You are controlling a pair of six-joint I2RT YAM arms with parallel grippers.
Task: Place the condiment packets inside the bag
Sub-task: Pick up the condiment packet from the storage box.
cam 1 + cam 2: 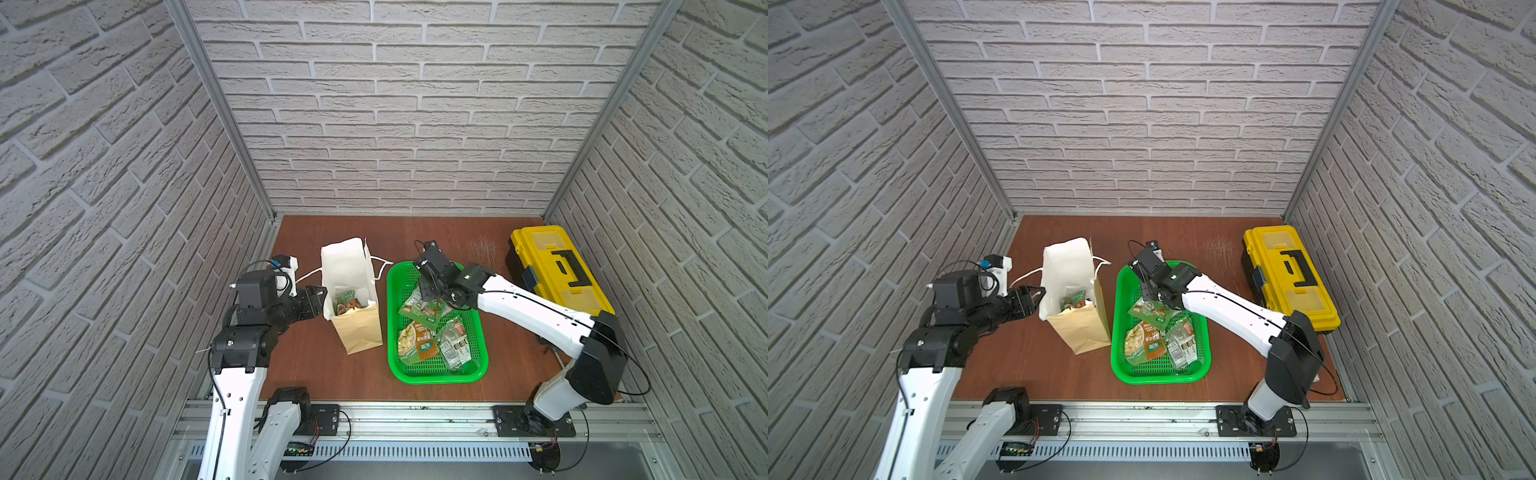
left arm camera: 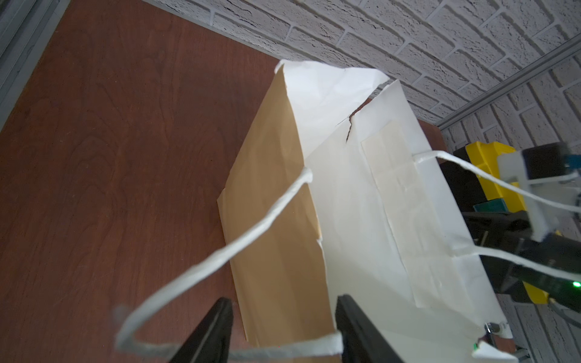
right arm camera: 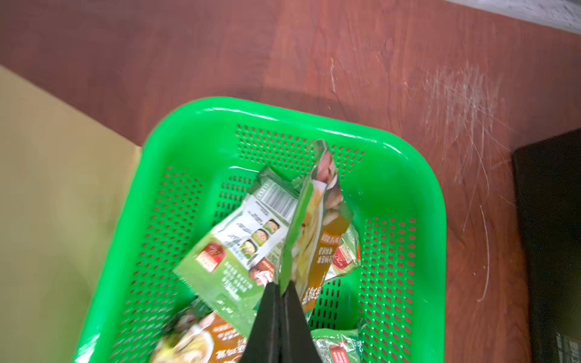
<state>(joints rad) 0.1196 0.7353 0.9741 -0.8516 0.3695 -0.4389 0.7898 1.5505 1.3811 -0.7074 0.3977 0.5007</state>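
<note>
In the basket point(image 3: 201, 110), the right wrist view alone shows right fingers point(image 3: 267, 314) pinching a packet point(image 3: 314, 220); left fingers point(image 2: 217, 330) gape.

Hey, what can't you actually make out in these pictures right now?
Condiment packets in the bag: its tan front wall hides all but the topmost in both top views.
Packets in the green basket: they overlap, and the right arm covers some in both top views.
Packet print: too small from above, blurred in the right wrist view.
Yellow toolbox contents: lid shut.
</note>
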